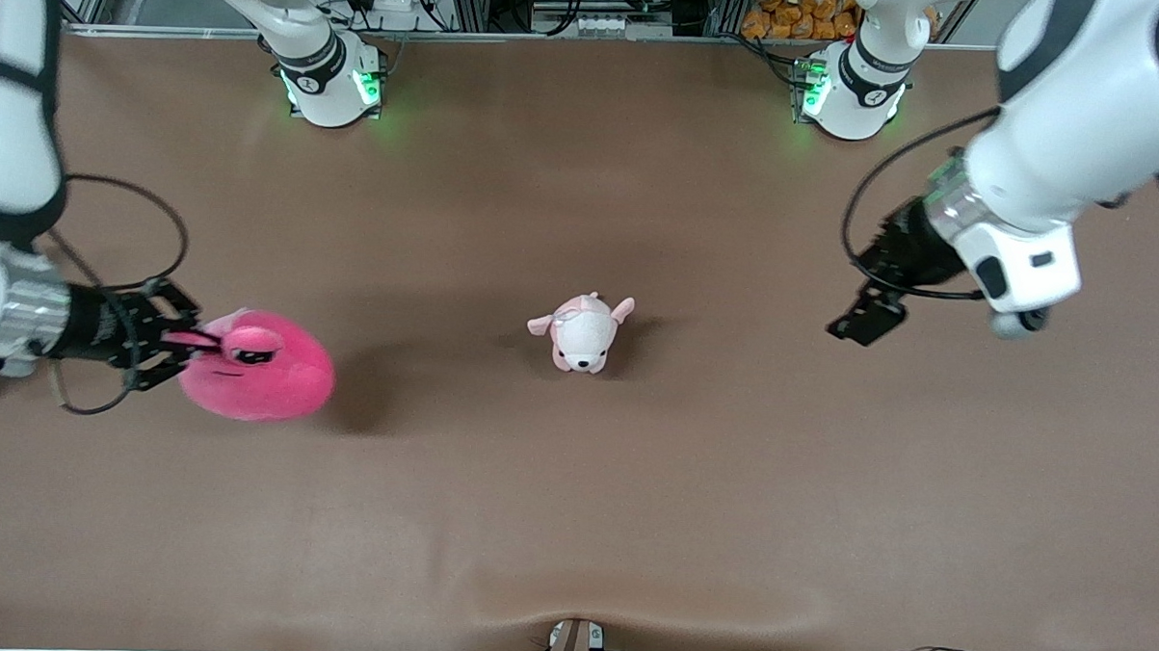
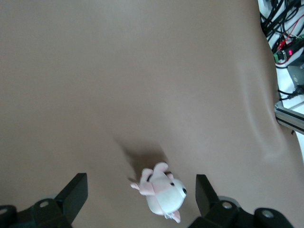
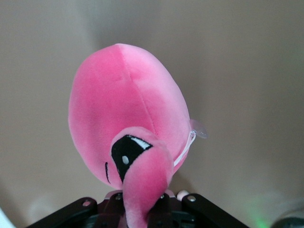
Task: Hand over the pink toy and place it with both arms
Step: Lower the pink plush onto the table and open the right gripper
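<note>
Two-arm handover, seen at the carry stage: the right gripper (image 1: 188, 343) was clamped on one eye stalk of the pink toy (image 1: 260, 367), holding the hot-pink blob plush in the air over the right arm's end of the brown table (image 1: 573, 518), its shadow falling on the cloth beside it. In the right wrist view the stalk ran down between the closed fingers while the round body (image 3: 128, 118) hung out from the jaws, free of any other support. The left gripper (image 1: 864, 321) hovered over the left arm's end of the table, its fingers (image 2: 76, 192) spread wide and empty. A pale pink-and-white puppy plush (image 1: 584, 332) lay on the table about midway between the two arms, and it showed between the open fingers in the left wrist view. To do this step well, the toy would probably best be lowered to the table at the right arm's own end and let go there, while the empty left gripper keeps clear, since the soft plush may sag or swing
</note>
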You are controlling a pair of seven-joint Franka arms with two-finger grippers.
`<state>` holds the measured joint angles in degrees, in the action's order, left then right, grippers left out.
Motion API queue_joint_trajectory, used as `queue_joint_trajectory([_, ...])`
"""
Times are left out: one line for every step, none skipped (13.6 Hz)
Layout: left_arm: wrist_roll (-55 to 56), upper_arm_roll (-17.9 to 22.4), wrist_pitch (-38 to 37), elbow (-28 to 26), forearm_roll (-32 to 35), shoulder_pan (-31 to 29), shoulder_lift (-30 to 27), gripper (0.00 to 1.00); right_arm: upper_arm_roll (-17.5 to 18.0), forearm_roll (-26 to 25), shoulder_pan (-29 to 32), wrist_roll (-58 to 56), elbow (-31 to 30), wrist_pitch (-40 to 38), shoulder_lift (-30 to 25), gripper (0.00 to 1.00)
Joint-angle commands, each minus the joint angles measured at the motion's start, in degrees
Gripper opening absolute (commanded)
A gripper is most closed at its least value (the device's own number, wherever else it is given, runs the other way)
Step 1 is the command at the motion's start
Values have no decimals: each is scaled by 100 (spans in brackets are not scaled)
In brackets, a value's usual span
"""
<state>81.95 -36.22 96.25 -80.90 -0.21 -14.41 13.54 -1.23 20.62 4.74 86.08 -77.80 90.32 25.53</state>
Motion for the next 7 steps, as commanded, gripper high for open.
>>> queue_joint_trajectory([-713,-25,-124,-31,309,-368,-97,100,140,-14,588,-1133,-50,-102,547,0])
queue_joint_trajectory([-1107,-43,-185,-31,572,-500,-97,100,140,-6,790,-1424,-51,-102,723,0])
queue_joint_trajectory([-1616,-43,-203,-31,766,-562,-97,100,140,29,931,-1688,-51,-102,847,0])
queue_joint_trajectory([-2047,-26,-212,-31,881,-615,-97,100,140,38,1046,-1934,-51,-93,987,0])
queue_joint_trajectory([-2365,1,-221,-31,1012,-790,-97,100,140,30,1073,-2172,-51,-102,1128,0])
queue_joint_trajectory([-2707,-8,-221,-31,1040,-983,-97,100,140,12,1117,-2427,-51,-119,1216,0])
queue_joint_trajectory([-3137,1,-221,-31,1031,-1133,-97,100,140,21,1187,-2629,-51,-120,1234,49])
